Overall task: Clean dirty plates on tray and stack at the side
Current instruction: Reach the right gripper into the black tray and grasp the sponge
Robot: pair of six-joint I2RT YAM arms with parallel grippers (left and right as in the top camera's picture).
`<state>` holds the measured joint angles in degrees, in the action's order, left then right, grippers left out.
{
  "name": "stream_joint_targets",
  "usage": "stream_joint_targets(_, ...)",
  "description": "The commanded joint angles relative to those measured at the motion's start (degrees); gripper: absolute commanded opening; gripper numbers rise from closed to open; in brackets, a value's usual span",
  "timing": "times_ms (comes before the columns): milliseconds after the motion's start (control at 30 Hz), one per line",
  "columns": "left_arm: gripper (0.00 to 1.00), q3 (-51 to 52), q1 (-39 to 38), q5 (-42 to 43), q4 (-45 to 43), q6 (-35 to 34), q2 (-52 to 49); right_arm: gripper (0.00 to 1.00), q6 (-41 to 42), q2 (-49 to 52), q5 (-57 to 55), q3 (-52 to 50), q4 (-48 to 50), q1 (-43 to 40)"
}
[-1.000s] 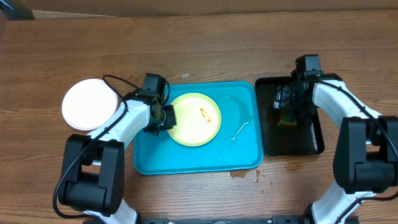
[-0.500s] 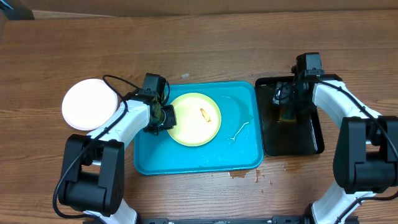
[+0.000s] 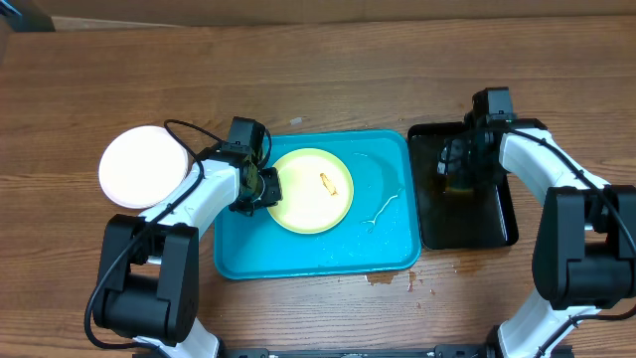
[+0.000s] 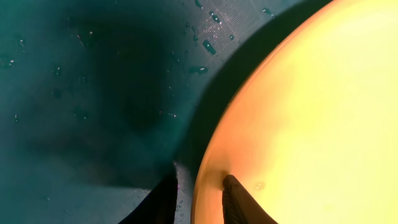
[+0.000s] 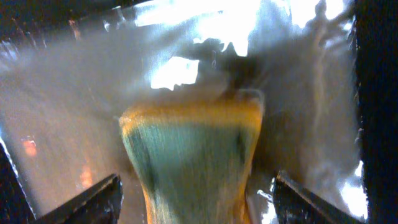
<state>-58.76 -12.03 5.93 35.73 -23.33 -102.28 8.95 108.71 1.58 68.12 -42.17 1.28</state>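
The left pincer (image 4: 200, 183) is part open around the yellow plate's left rim — the sponge (image 5: 193, 155) lies well to the right, between the open right pincer (image 5: 196, 190).

I see a pale yellow plate (image 3: 311, 190) with a small orange smear, its rim between my dark left fingers (image 4: 239, 202), the turquoise tray (image 3: 298, 254) beneath them; between my black right fingers (image 5: 93, 199), a yellow sponge (image 5: 189, 162) with a green face on the glossy black tray (image 3: 492, 224)

Overhead: looked straight down from afar, took in whole table (image 3: 318, 80). Left wrist: looked down, very near, at yellow plate (image 4: 311, 124) rim on tray (image 4: 74, 74). Right wrist: very near sponge (image 5: 193, 168) in black tray (image 5: 56, 106). Both spots also covered by overhead.
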Motion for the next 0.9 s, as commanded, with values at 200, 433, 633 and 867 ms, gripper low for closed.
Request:
stream_joint_targets(200, 0.28, -0.17, -0.44, 0.07, 0.00, 1.49, -0.74, 0.21, -0.04, -1.27, 2.40, -0.04, -7.37, 0.17)
stream_joint_targets(433, 0.33, -0.17, -0.44, 0.07, -0.04, 1.49, -0.74, 0.75, -0.07, -1.27, 0.15, -0.04, -2.38, 0.15)
stream_joint_targets(633, 0.36, -0.17, -0.44, -0.04, -1.92, 1.49, -0.74, 0.68, -0.04, -1.27, -2.95, -0.04, 2.73, 0.15)
stream_joint_targets(867, 0.40, -0.15, -0.44, -0.61, -2.71, 1.49, -0.81, 0.17, -0.02, -1.27, -0.76, -0.02, 3.08, 0.17)
